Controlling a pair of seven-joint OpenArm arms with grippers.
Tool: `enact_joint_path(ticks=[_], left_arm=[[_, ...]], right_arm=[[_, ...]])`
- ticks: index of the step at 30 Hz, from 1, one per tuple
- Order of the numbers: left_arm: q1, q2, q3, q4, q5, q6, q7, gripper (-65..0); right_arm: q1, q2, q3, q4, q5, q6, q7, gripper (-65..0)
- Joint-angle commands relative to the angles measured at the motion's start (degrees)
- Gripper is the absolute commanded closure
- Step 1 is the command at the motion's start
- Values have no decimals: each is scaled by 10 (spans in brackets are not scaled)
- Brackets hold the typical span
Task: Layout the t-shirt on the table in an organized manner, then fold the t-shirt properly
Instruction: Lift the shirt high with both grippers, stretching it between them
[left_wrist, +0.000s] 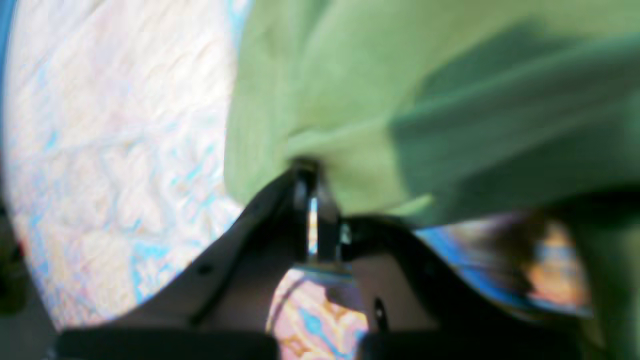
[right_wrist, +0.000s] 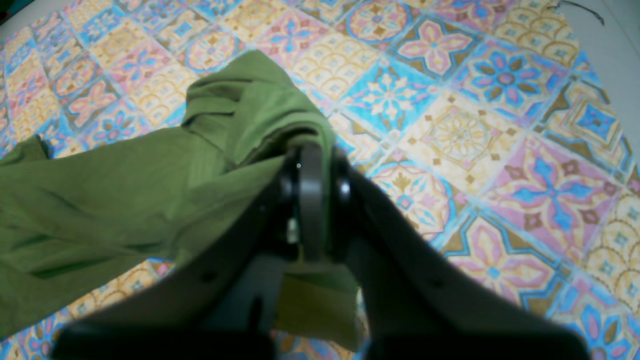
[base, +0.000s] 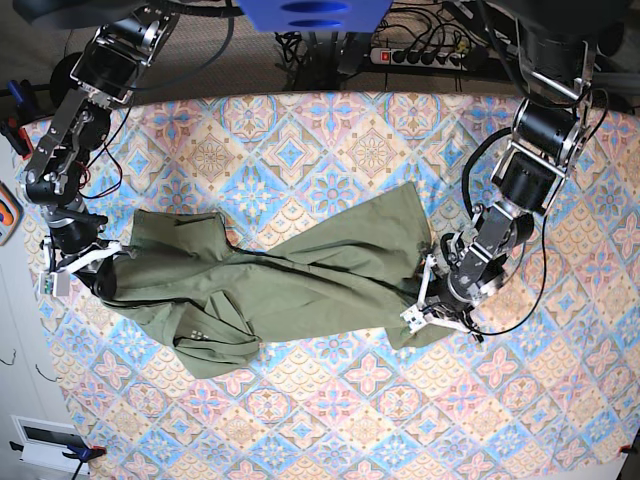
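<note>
The green t-shirt (base: 280, 285) is the landmark here. It lies stretched out and wrinkly across the middle of the surface (base: 330, 420), which has pink, blue and cream flower tiles all over it.

In the base view, the part of the shirt nearest the front edge of the surface is a folded flap with tiny pale print on it. On the shirt's right side, the left pincer (base: 425, 300) sits at the cloth's edge. The left wrist view is blurry, but it shows the two black fingers (left_wrist: 305, 195) pressed together with green cloth bunched at their tips, so this pincer is clamped on the t-shirt.

On the shirt's left end, the right pincer (base: 88, 262) is also squeezed tight on the t-shirt. Its own view shows folds of cloth caught between the fingers.

At the front left, past the edge of the surface, lies a power strip (base: 415, 55) with dark cables.
</note>
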Motion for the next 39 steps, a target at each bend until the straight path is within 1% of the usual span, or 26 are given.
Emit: enact_joint_path(ticks=[1, 3, 6, 7, 9, 11, 15, 17, 20, 22, 23, 26, 27, 30, 33, 36, 39], left_arm=[[-17, -10, -30, 30, 3, 15, -6, 0], [-6, -15, -87, 76, 8, 15, -4, 0], [13, -23, -148, 137, 9, 15, -3, 0], [16, -30, -163, 159, 9, 15, -1, 0], [32, -42, -188, 209, 4, 14, 28, 0], [41, -49, -207, 258, 4, 14, 43, 0], [74, -56, -259, 358, 5, 14, 59, 0], [81, -56, -282, 409, 5, 14, 77, 0], [80, -56, -312, 476, 4, 13, 124, 0], [79, -56, -322, 514, 4, 13, 141, 0], [79, -56, -323, 531, 4, 13, 148, 0], [70, -56, -323, 579, 6, 13, 168, 0], [67, -56, -323, 591, 6, 13, 178, 0], [44, -55, -324, 615, 7, 13, 194, 0], [17, -55, -324, 615, 8, 13, 204, 0], [-18, -56, -324, 615, 5, 13, 214, 0], [-47, -55, -321, 614, 5, 13, 221, 0]], right_arm=[[10, 10, 2, 12, 12, 2, 18, -2], [12, 10, 2, 13, 13, 2, 18, -2], [13, 11, 3, 31, 13, 2, 15, -2], [13, 17, 3, 36, 13, 2, 14, -2], [10, 36, 3, 39, 13, 2, 14, -2], [12, 47, 6, 46, 19, 2, 17, -2], [14, 66, 49, 50, 56, 3, 16, -2], [14, 85, 62, 50, 71, 3, 17, -2], [31, 116, 69, 41, 79, 3, 17, -2], [44, 134, 69, 32, 79, 4, 17, -2], [50, 142, 69, 29, 79, 10, 17, -2], [73, 170, 71, 14, 79, 62, 17, -2], [82, 178, 71, 11, 79, 72, 17, -2], [106, 208, 68, -7, 87, 78, 17, -2], [142, 233, 67, -44, 125, 78, 17, -2], [184, 260, 65, -81, 149, 79, 16, -2], [237, 293, 27, -108, 153, 79, 17, -2]])
